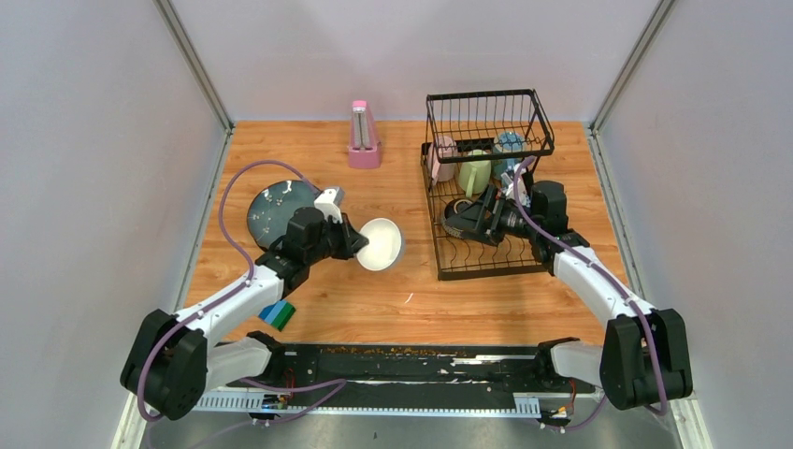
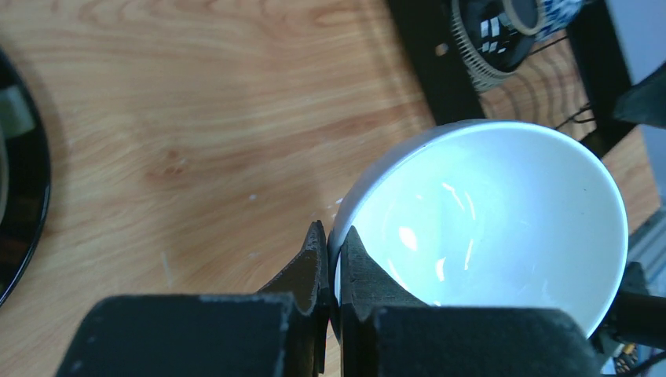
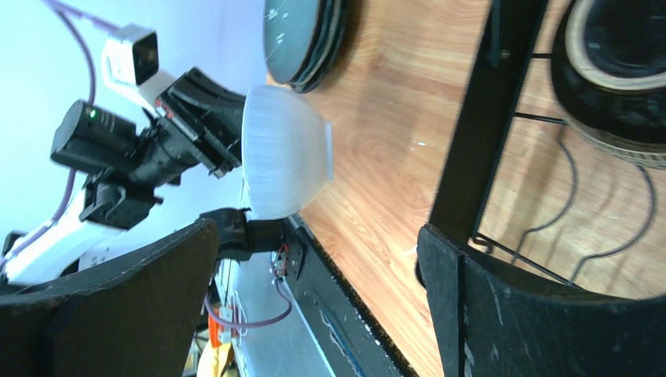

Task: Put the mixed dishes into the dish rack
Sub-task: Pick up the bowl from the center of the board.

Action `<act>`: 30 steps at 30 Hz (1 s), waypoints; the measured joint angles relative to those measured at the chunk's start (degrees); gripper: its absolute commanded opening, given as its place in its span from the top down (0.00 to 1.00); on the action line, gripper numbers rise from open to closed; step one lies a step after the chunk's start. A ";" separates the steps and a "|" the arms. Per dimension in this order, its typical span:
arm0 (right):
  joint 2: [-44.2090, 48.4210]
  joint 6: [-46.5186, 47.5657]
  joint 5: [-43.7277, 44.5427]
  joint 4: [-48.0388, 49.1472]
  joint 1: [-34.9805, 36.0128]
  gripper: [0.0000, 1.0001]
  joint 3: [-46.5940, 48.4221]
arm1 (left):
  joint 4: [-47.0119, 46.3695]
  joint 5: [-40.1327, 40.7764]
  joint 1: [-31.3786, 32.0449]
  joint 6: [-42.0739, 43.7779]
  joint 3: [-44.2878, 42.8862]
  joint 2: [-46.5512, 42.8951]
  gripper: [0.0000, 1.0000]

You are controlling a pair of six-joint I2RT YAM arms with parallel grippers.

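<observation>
The left hand (image 2: pixel 330 255) is clamped on the rim of the white bowl (image 1: pixel 381 244), which is tipped on edge over the counter (image 1: pixel 374 299), between the stacked plates (image 1: pixel 279 208) and the dish rack (image 1: pixel 486 272). The right hand (image 1: pixel 472 223) is spread wide inside the rack, holding nothing, beside a dark bowl (image 3: pixel 620 71) resting in the slots. A pink mug (image 1: pixel 443 157) and a green mug (image 1: pixel 474 173) sit at the rack's far end.

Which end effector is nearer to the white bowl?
Left. The left end effector grips the white bowl by its rim; the right end effector is open at the dish rack, apart.
</observation>
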State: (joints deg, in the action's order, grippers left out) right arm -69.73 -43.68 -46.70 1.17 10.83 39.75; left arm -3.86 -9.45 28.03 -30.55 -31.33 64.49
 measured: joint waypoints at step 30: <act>-7.52 -2.82 -6.32 6.82 14.95 0.00 7.23 | -17.88 -11.67 0.00 -4.11 0.00 0.61 1.00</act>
State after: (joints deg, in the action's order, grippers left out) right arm -77.25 -46.50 -53.01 7.99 25.78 46.98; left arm -21.74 -21.12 28.03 -34.65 -31.33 65.10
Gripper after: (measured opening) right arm 0.996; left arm 0.029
